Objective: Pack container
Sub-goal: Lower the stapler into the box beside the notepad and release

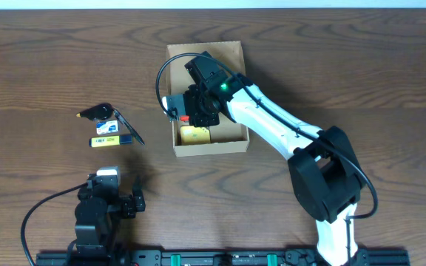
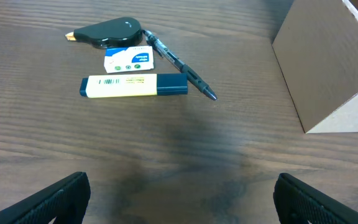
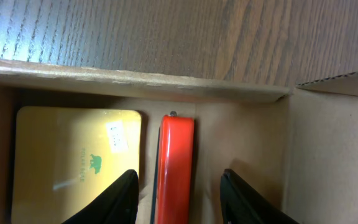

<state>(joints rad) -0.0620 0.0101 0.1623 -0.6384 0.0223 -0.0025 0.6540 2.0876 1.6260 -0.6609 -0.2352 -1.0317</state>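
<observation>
Hovering inside the container (image 1: 213,148) mid-surface, the right gripper (image 3: 179,177) stands parted astride a red item (image 3: 176,143), seemingly placing it, so next it should lift clear while the wide-open left gripper (image 2: 182,180) fetches the highlighter (image 2: 133,86)

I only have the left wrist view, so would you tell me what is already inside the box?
Observer: A flat yellow item and a red item lie side by side in the box.
Operator: Thank you. Where is the right gripper?
Observer: The right gripper is down in the box, open, with one finger on each side of the red item and not touching it.
Operator: Is there room left?
Observer: Yes, the overhead view shows bare cardboard floor beside the yellow item.
</observation>
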